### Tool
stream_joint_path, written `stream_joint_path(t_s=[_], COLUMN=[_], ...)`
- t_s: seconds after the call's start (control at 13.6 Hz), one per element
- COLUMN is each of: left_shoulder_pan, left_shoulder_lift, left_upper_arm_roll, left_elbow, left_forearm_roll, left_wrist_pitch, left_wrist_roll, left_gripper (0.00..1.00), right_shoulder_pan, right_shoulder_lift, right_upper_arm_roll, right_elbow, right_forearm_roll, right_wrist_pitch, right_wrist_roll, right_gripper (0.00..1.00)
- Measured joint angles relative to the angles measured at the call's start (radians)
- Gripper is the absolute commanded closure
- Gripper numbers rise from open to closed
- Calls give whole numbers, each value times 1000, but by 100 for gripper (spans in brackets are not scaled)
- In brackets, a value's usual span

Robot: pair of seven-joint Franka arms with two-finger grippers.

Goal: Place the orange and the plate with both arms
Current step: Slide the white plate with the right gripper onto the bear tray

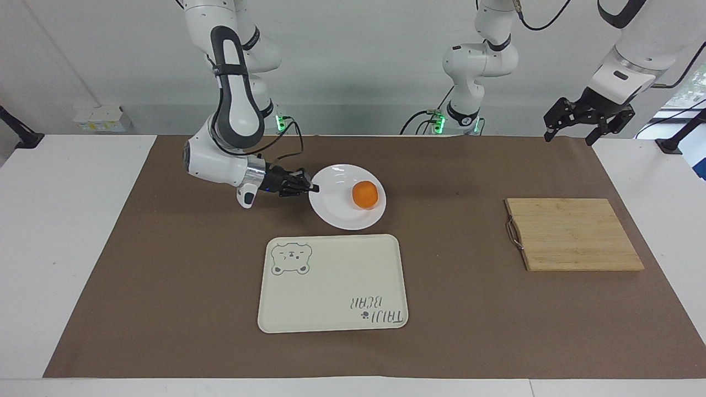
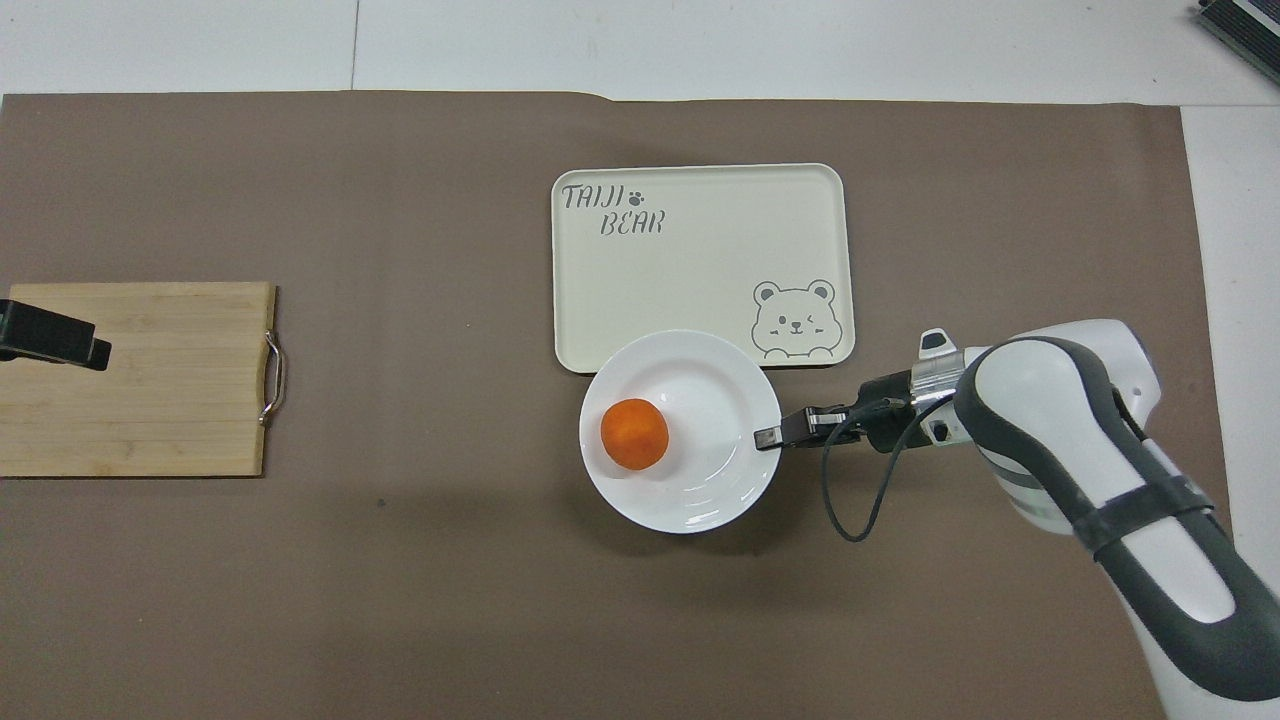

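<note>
Midway over the brown-covered table (image 1: 165, 286), my right claw (image 1: 313, 188) is clamped on the rim of the white plate (image 1: 342, 215), which I hold lifted and tilted, its edge overlapping the cream bear tray's (image 2: 700, 250) nearer edge in the overhead view. On the plate the orange (image 1: 365, 194) sits toward my left arm's end. Meanwhile my left claw (image 1: 589, 124) waits with fingers spread, raised over the wooden cutting board (image 1: 573, 234).
</note>
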Motion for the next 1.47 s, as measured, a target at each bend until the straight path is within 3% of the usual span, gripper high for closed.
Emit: stream_joint_path(t_s=[0.59, 1.03, 1.47], left_shoulder_pan=[0, 0, 0], left_shoulder_lift=[0, 0, 0], left_upper_arm_roll=[0, 0, 0], left_elbow=[0, 0, 0], left_forearm_roll=[0, 0, 0], left_wrist_pitch=[0, 0, 0], left_wrist_roll=[0, 0, 0], left_gripper=[0, 0, 0], right_shoulder_pan=[-25, -17, -8], right_shoulder_lift=[143, 172, 266], right_upper_arm_roll=[1, 1, 5], right_elbow=[268, 298, 357], right_forearm_roll=[0, 0, 3], right_wrist_pitch=[-16, -12, 92], right_wrist_roll=[45, 58, 58], right_gripper=[100, 100, 100])
